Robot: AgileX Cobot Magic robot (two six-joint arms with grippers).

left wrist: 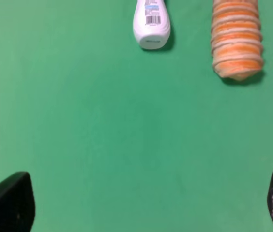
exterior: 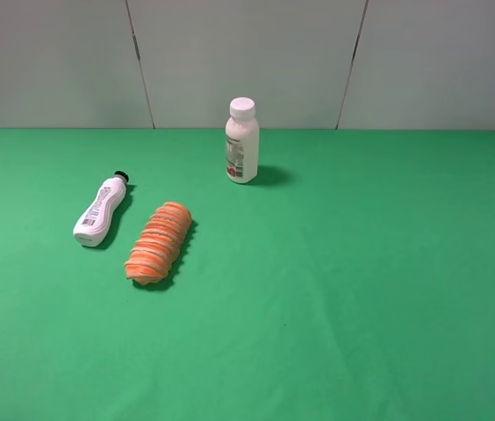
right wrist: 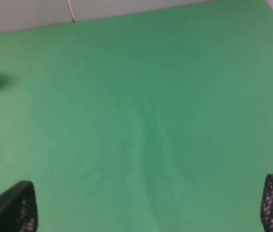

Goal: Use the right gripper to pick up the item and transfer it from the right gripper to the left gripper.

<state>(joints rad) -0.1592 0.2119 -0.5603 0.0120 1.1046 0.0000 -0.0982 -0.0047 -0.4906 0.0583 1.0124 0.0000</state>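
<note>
An orange striped roll [exterior: 159, 244] lies flat on the green table [exterior: 362, 281]. Just beside it on the left lies a white bottle with a black cap [exterior: 101, 210]. Behind it stands a white bottle [exterior: 241, 141]. The left gripper [left wrist: 146, 203] and the right gripper [right wrist: 148, 205] are wide apart, holding nothing.

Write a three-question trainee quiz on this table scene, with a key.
1. True or false: the capped white bottle at the back stands upright.
2. Which lies nearer the orange ridged item? A) the lying white bottle B) the upright bottle
3. Fill in: in both wrist views, each gripper's fingers are spread wide with ___ between them.

Key:
1. True.
2. A.
3. Nothing. The left gripper and right gripper are both open over the green cloth.
</note>
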